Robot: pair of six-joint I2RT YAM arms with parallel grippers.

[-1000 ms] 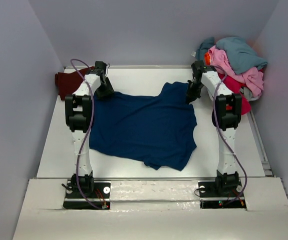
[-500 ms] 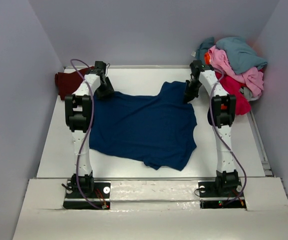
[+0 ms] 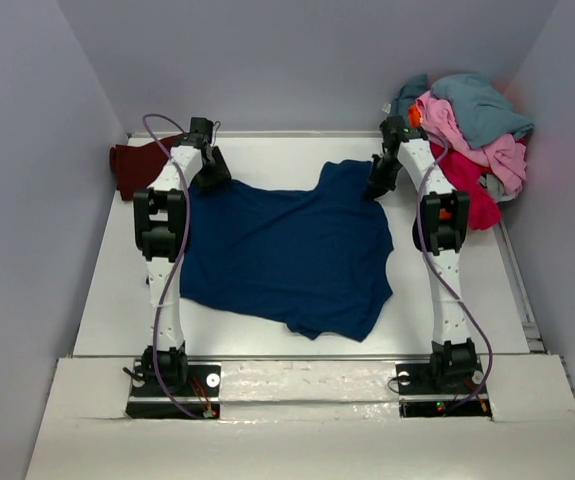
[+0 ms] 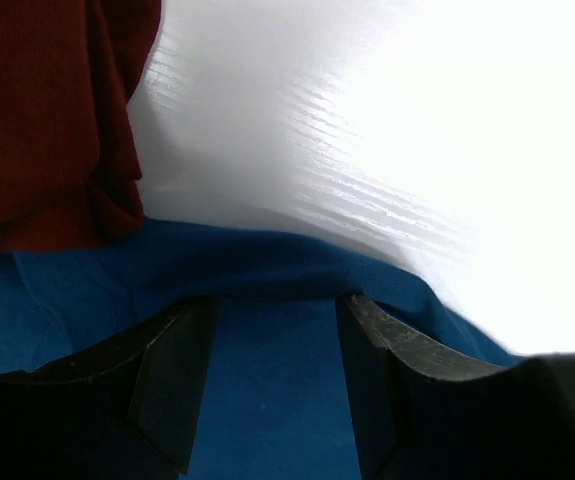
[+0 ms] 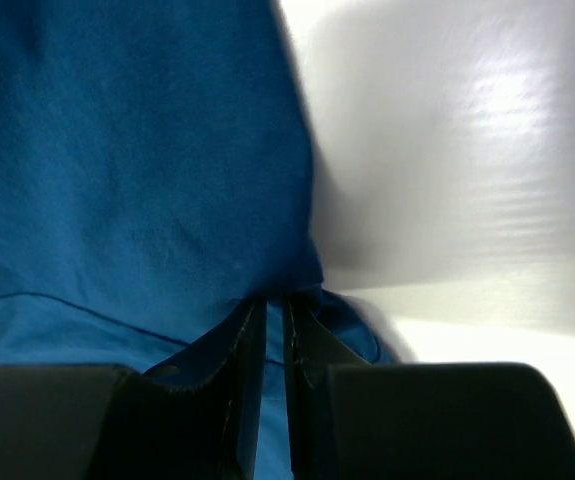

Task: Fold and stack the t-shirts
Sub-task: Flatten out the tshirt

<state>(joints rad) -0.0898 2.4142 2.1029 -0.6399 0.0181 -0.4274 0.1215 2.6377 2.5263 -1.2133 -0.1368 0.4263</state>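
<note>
Navy shirt [image 3: 287, 255] lies spread mostly flat mid table [image 3: 117, 300], plain side up, a bit rumpled at the near hem, with a sleeve reaching toward the far right. Left gripper [image 3: 212, 180] is at the shirt's far-left corner. In the left wrist view its fingers [image 4: 172, 380] stand apart, and the navy shirt's [image 4: 267, 270] edge runs across just past the tips, cloth flat under and between them, not pinched. Maroon shirt [image 3: 132, 165] is folded in the table's far-left corner, just beside the left gripper; in the wrist view it [image 4: 37, 120] meets or overlaps the navy edge, can't tell which. Right gripper [image 3: 375, 190] is at the far-right sleeve. In the right wrist view its [image 5: 267, 305] jaws are nearly together, just opening to let go of a small fold of navy shirt [image 5: 137, 160] that bunches at the tips, with bare table [image 5: 467, 170] to the right. Pile [image 3: 467, 130] of loose shirts sits in the far-right corner against the wall: teal on top, pink below, red at the bottom, a bit of orange at its left side. It is just beside the right arm and apart from the navy shirt.
</note>
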